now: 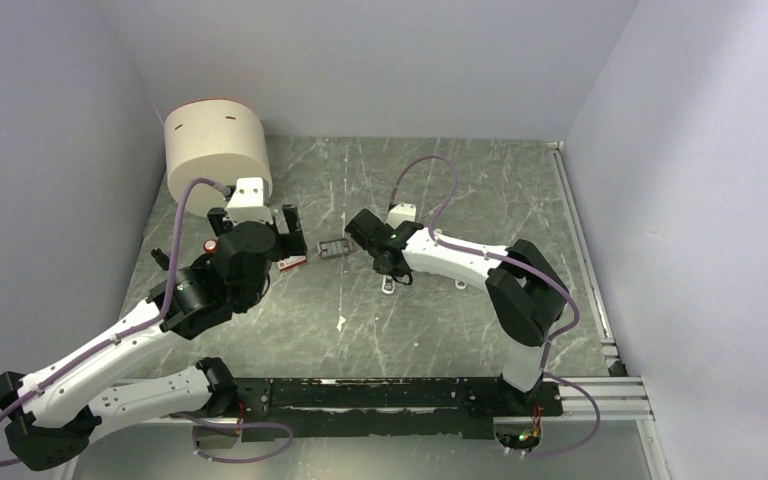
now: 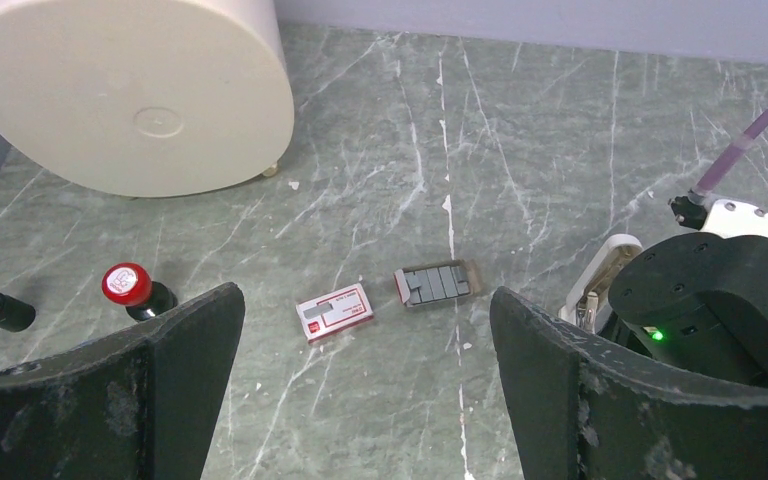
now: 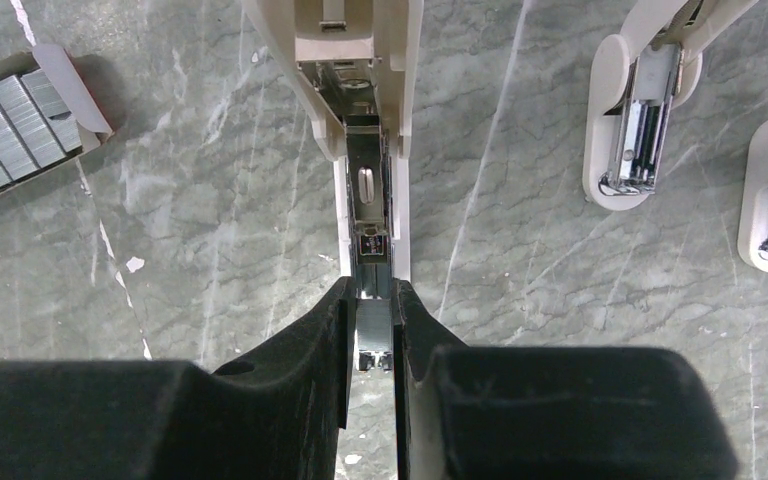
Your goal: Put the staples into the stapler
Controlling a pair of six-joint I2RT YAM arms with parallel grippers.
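A strip of staples is clamped in the right tool [image 3: 372,335], at the opened stapler. The left tool [image 2: 365,350] (jaws apart) is held idle, high above the counter [image 2: 560,120]; the strip must be let go in the stapler next.

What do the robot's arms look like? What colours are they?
The left arm and right arm have white tube-shaped links joined by chunky black joints. A thin purple cable loops along each. The jaws are wide, black, scuffed with pale scratches. A tiny green light glows on the right wrist.
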